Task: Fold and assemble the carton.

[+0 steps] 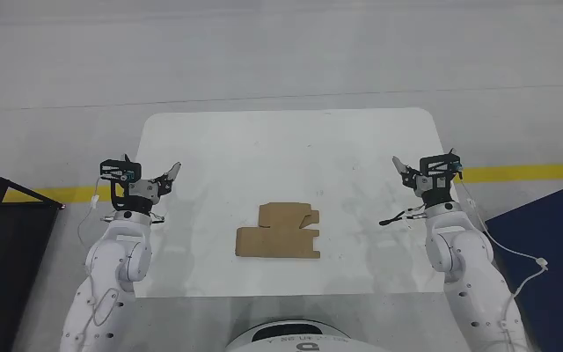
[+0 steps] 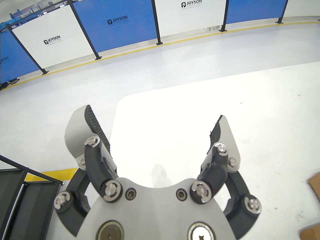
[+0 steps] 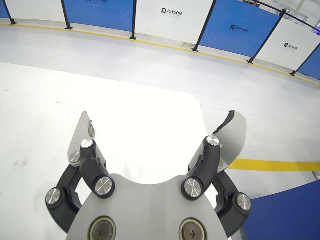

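Carton (image 1: 280,232) lies flat on the white table (image 1: 352,150), toward its near edge and about midway between the two arms — touched by neither. At the table's left edge the left gripper (image 1: 157,172) hangs with its jaws spread wide. The right gripper (image 1: 424,169) mirrors it at the right edge, jaws likewise apart — both well clear of the cardboard.
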Robot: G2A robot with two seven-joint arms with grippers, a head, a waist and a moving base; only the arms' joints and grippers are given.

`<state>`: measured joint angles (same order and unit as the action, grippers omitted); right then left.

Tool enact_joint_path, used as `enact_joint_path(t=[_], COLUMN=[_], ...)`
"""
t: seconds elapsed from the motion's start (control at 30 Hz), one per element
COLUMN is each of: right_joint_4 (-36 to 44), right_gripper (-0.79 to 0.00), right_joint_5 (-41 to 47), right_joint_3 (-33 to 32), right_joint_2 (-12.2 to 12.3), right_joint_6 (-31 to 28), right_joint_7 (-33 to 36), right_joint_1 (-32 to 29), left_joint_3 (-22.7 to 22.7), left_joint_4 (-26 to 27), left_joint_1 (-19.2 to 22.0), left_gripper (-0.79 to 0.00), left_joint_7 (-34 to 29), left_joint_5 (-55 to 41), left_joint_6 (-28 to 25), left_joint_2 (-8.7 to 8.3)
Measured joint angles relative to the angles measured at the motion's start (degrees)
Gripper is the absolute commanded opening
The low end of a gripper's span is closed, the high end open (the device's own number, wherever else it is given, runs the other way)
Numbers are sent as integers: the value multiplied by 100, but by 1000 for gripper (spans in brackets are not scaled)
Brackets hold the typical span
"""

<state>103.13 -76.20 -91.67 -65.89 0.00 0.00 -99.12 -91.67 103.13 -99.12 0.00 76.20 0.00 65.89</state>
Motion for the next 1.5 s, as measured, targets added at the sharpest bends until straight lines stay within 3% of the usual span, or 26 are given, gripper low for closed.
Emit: enact_joint_path(t=[0.37,0.47,0.6,0.63,0.7,0.97,1.03,1.13,1.3,1.5], right_joint_4=[0,0,0,0,0,0,0,0,0,0], right_gripper=[0,0,0,0,0,0,0,0,0,0], right_joint_5=[0,0,0,0,0,0,0,0,0,0], right_joint_3=[0,0,0,0,0,0,0,0,0,0], right_joint_2=[0,0,0,0,0,0,0,0,0,0], right_joint_6=[0,0,0,0,0,0,0,0,0,0], right_joint_7=[0,0,0,0,0,0,0,0,0,0], right_joint_1=[0,0,0,0,0,0,0,0,0,0], left_joint_3=[51,370,486,481,452,538,833,965,611,531], left_joint_4=[42,183,-91,-120,-152,-64,167,285,747,1335], left_joint_1=[-1,34,216,238,257,296,442,563,110,-746], left_gripper=[0,0,0,0,0,0,0,0,0,0], left_joint_7=[-15,28,629,817,1127,1055,1056,1673,2429,2698], left_joint_5=[42,308,978,1085,1118,1189,1713,2491,3698,5162], left_joint_6=[-54,-916,-3152,-3441,-3725,-3773,-4244,-4985,-5778,-5800], left_joint_2=[-3,-55,-189,-205,-216,-223,-262,-353,-593,-920])
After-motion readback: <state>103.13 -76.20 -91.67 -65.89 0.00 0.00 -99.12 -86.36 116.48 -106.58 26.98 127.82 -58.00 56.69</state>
